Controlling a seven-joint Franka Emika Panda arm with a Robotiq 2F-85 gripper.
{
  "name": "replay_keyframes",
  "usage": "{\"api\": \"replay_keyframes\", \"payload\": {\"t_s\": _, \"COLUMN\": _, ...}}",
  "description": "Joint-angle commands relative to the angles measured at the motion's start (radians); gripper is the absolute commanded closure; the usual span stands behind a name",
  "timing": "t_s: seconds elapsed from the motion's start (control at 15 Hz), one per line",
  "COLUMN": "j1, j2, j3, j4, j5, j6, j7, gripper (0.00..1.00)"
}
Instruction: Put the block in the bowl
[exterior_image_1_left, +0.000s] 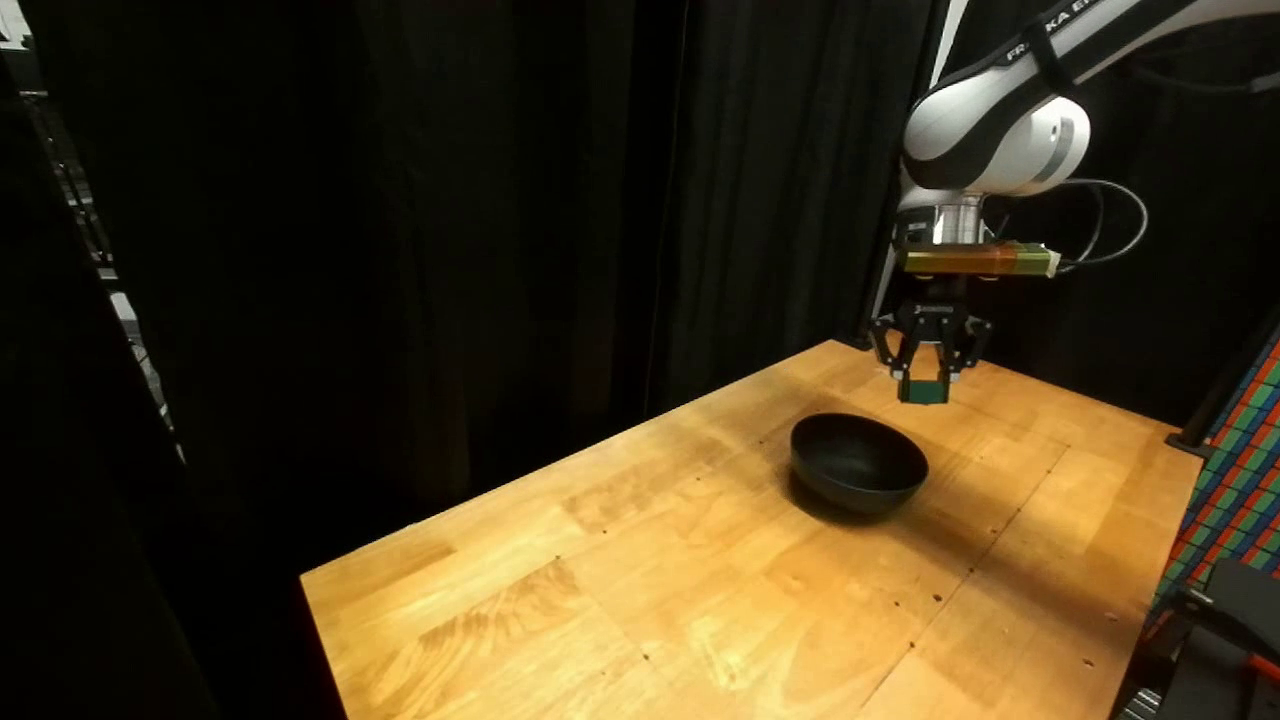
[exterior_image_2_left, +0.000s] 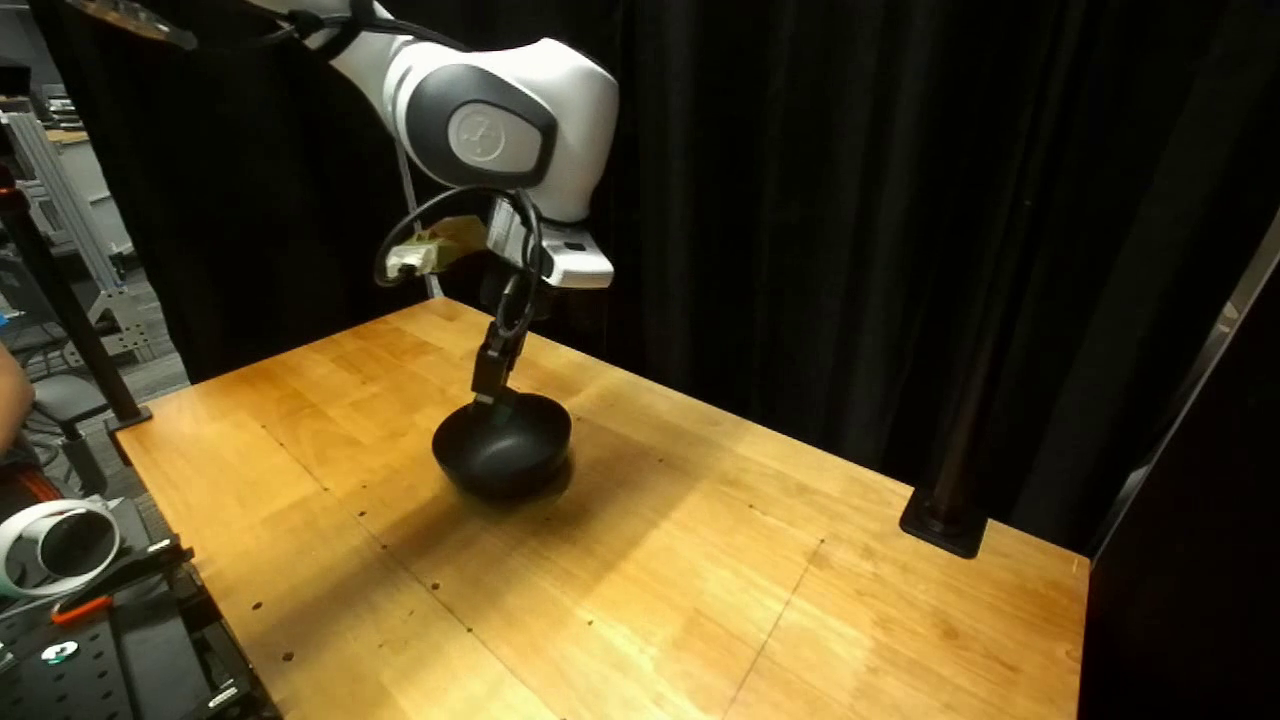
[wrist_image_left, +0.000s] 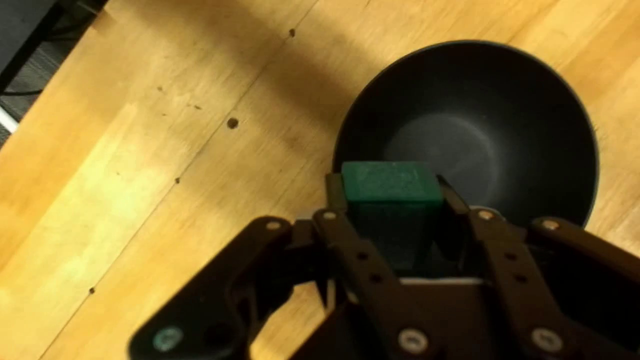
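One block (wrist_image_left: 393, 212), teal-green, flat-faced, sharp-edged, clamped between jaws.

The green block (wrist_image_left: 394, 195) hangs clamped near the upright black bowl (exterior_image_1_left: 858, 462).

a block (wrist_image_left: 392, 182) hangs between the fingers of a gripper (exterior_image_1_left: 924, 388), above a table (exterior_image_1_left: 700, 570) where a bowl (exterior_image_1_left: 858, 465) stands. in an exterior view, the block shows higher than the bowl and to its right; in the wrist view, it covers part of the bowl's lower left. curtains (exterior_image_2_left: 800, 250) hang behind the table; a post base (exterior_image_2_left: 942, 522) sits near its edge.
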Motion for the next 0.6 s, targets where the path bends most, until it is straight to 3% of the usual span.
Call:
{"api": "replay_keyframes", "payload": {"t_s": 0.0, "j1": 0.029, "j2": -0.117, "j3": 0.022, "j4": -0.189, "j5": 0.13, "j6": 0.19, "j7": -0.045, "gripper": 0.83}}
{"api": "replay_keyframes", "payload": {"t_s": 0.13, "j1": 0.043, "j2": -0.128, "j3": 0.039, "j4": -0.243, "j5": 0.208, "j6": 0.291, "j7": -0.054, "gripper": 0.83}}
{"api": "replay_keyframes", "payload": {"t_s": 0.2, "j1": 0.048, "j2": -0.132, "j3": 0.047, "j4": -0.265, "j5": 0.256, "j6": 0.349, "j7": -0.056, "gripper": 0.33}}
{"api": "replay_keyframes", "payload": {"t_s": 0.33, "j1": 0.056, "j2": -0.133, "j3": 0.056, "j4": -0.292, "j5": 0.307, "j6": 0.438, "j7": -0.06, "gripper": 0.28}}
{"api": "replay_keyframes", "payload": {"t_s": 0.53, "j1": 0.068, "j2": -0.129, "j3": 0.02, "j4": -0.292, "j5": 0.241, "j6": 0.501, "j7": 0.014, "gripper": 0.03}}
